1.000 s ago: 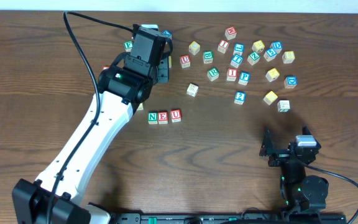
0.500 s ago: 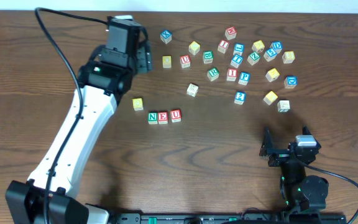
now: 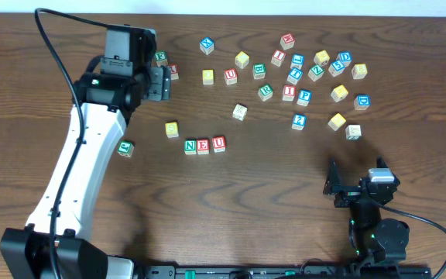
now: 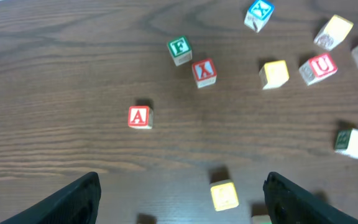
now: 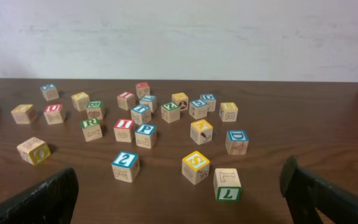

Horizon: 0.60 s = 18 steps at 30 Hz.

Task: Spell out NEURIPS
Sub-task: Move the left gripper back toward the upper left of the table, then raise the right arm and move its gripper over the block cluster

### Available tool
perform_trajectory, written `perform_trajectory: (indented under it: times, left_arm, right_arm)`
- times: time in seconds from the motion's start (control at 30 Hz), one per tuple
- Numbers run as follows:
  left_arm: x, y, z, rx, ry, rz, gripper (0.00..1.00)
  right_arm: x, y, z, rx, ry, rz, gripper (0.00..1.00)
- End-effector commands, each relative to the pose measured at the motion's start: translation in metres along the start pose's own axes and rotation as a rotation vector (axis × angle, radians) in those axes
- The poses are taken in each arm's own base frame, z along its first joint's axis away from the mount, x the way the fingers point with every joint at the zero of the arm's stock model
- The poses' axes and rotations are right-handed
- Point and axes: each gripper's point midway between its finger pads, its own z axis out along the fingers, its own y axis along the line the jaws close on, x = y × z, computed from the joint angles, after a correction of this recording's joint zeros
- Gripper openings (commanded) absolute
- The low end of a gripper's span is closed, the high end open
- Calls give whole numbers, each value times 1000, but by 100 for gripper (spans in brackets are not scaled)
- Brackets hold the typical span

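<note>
Hovering over the far left stretch of the table (image 3: 285,178), my left gripper (image 4: 182,182) has its jaws spread wide with nothing between them. Below it, the left wrist view shows a red A cube (image 4: 139,116) and a green F cube (image 4: 179,49). Just beside the F is a red cube (image 4: 204,72) whose letter may be an X, though the blur keeps me from being sure. A yellow-topped cube (image 4: 224,194) sits near the lower edge, between my two fingers.

From overhead, the N cube (image 3: 190,146), E cube (image 3: 203,146) and U cube (image 3: 218,143) stand in a row near the table's middle, with a gap between the E and the U, well apart from my left jaws. The green R cube (image 3: 265,91), red I cube (image 3: 289,91) and blue P cube (image 3: 304,97) sit close together in the loose scatter toward the far right. The yellow S cube (image 5: 196,167) lies at the near edge of that scatter, to the right of a blue 2 cube (image 5: 125,165).

My right gripper (image 5: 179,180) hangs still above the table at the near right, facing the scatter, its jaws likewise fully parted and empty.
</note>
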Motion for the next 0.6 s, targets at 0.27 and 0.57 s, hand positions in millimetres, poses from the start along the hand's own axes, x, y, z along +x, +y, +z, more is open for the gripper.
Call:
perform_trajectory:
  times: [0.27, 0.57]
  left_arm:
    - [-8, 11, -7, 137, -29, -10, 82]
    - [-8, 17, -7, 131, -29, -21, 97]
  right_arm:
    - [-12, 12, -1, -76, -49, 61, 99]
    - [-18, 11, 2, -67, 53, -9, 99]
